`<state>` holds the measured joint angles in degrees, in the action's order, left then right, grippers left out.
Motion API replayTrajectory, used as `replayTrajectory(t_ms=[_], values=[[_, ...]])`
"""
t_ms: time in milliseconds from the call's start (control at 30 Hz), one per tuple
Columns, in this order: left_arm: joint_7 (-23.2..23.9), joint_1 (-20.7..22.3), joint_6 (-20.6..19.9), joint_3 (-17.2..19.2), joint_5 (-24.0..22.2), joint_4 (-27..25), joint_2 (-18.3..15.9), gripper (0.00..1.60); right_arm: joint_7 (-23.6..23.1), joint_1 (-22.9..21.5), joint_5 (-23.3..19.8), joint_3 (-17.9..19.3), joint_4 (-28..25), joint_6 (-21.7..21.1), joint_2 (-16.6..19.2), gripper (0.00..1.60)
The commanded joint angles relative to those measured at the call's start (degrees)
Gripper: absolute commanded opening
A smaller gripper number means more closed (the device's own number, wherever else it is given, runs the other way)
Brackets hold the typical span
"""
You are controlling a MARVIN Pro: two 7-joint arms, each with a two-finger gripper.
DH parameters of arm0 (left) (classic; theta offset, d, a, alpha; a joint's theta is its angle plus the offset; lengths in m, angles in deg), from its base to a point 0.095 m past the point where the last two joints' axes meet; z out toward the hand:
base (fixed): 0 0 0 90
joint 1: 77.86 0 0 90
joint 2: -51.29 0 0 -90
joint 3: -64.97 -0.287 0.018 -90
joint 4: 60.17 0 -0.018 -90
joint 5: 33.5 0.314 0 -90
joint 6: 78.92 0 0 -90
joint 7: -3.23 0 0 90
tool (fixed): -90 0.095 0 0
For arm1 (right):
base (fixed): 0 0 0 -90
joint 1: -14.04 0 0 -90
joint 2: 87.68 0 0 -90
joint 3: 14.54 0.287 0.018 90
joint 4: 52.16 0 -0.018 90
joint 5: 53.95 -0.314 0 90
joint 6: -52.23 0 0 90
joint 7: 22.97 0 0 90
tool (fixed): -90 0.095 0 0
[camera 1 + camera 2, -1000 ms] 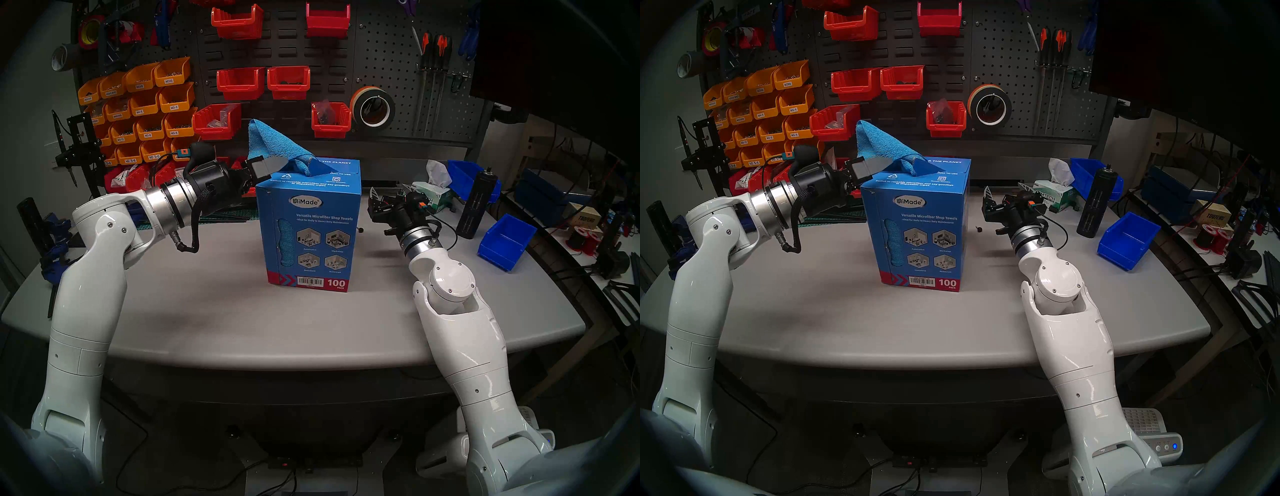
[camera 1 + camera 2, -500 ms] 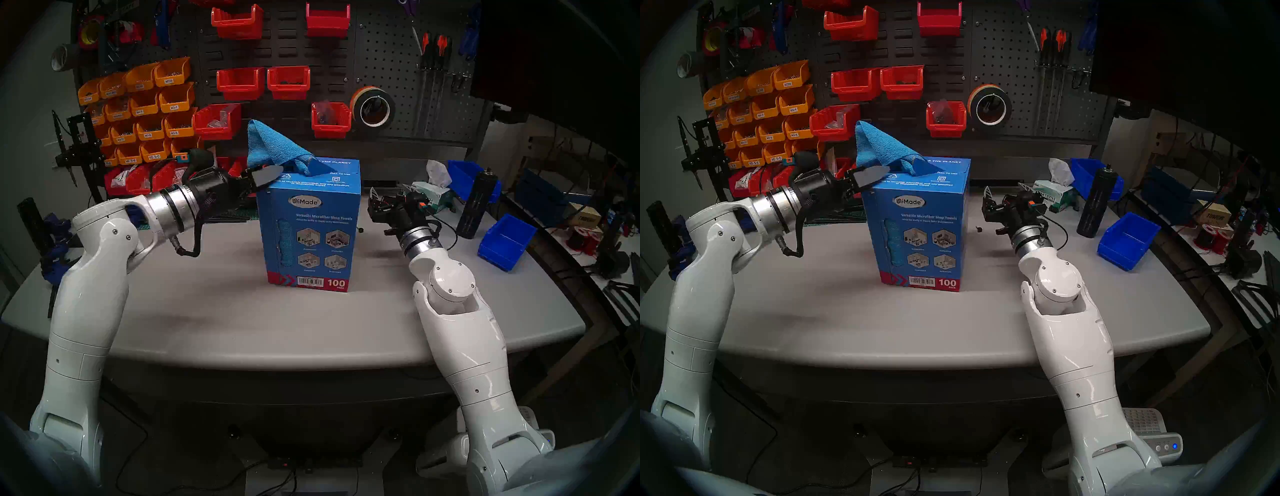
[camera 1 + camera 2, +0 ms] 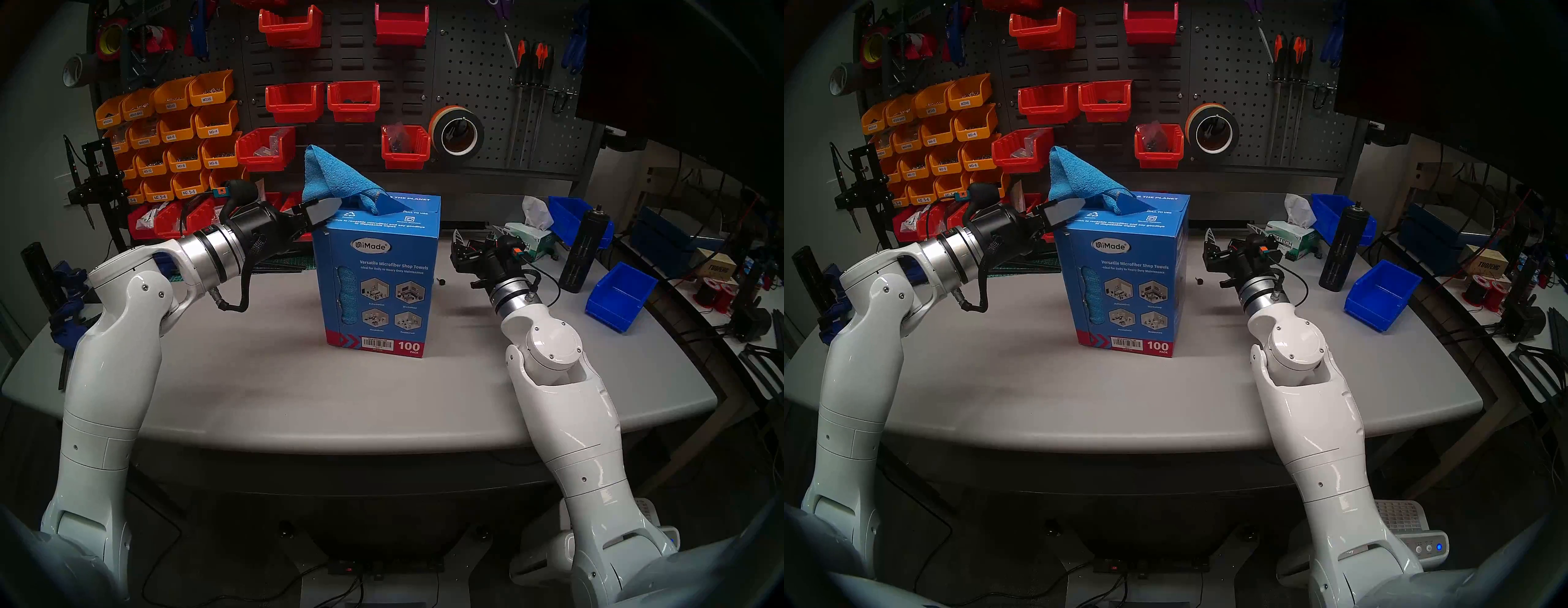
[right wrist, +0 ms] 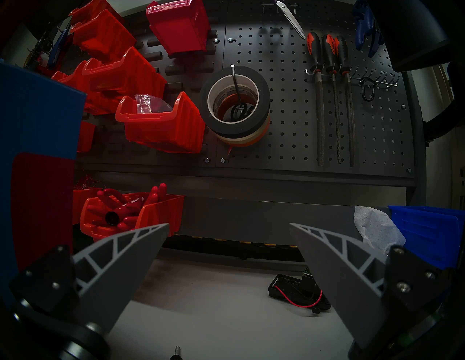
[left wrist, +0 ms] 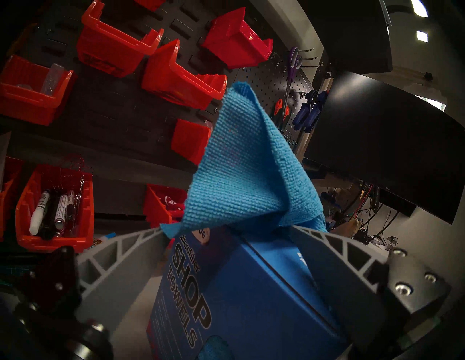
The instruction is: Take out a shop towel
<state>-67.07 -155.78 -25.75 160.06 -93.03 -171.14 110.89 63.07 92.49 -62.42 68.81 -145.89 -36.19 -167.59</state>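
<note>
The shop towel (image 3: 335, 178) is a bright blue cloth that stands in a peak out of the slot in the top of the tall blue printed box (image 3: 382, 280) at the table's middle. It also shows in the head right view (image 3: 1076, 174) and the left wrist view (image 5: 239, 176). My left gripper (image 3: 335, 204) is open at the box's top left corner. In the left wrist view (image 5: 229, 228) its fingers straddle that corner, with the towel's lower edge at the fingertips. My right gripper (image 3: 477, 233) is open and empty, right of the box, and also shows in its own wrist view (image 4: 229, 224).
A white and green tissue box (image 3: 528, 240), a black cylinder (image 3: 583, 250) and two blue bins (image 3: 619, 295) stand at the back right of the grey table (image 3: 254, 382). A small black part (image 3: 442, 280) lies right of the box. A pegboard with red bins (image 3: 292, 102) rises behind.
My left wrist has rolled and its gripper has drawn back a little to the left, along the box's top corner. The box has shifted slightly. The right arm has not moved.
</note>
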Motion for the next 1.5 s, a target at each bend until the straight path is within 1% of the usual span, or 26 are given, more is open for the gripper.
replayTrajectory(t_ms=[0, 233, 400, 600, 1067, 1467], values=[[0.32, 1.99, 1.9, 1.14, -0.2, -1.54, 0.83, 1.6, -0.08, -1.48, 0.03, 0.11, -2.05, 0.41, -0.04, 1.6], [0.49, 2.25, 2.05, 1.32, -0.17, -1.75, 1.57, 1.6, -0.08, -1.48, 0.03, 0.1, -2.05, 0.41, -0.04, 1.6], [0.8, 2.14, 3.41, 1.52, -0.15, -2.1, 2.63, 1.6, -0.08, -1.48, 0.03, 0.1, -2.04, 0.42, -0.04, 1.6], [0.75, 2.2, 3.63, 1.53, -0.42, -2.39, 3.39, 1.6, -0.08, -1.48, 0.03, 0.11, -2.05, 0.41, -0.04, 1.6], [1.48, 1.3, 3.59, 1.88, -1.44, -3.13, 4.64, 1.6, -0.08, -1.47, 0.03, 0.11, -2.07, 0.4, -0.04, 1.6], [1.5, 1.11, 2.97, 2.32, -1.76, -3.57, 4.8, 1.6, -0.08, -1.47, 0.03, 0.11, -2.08, 0.39, -0.03, 1.6]])
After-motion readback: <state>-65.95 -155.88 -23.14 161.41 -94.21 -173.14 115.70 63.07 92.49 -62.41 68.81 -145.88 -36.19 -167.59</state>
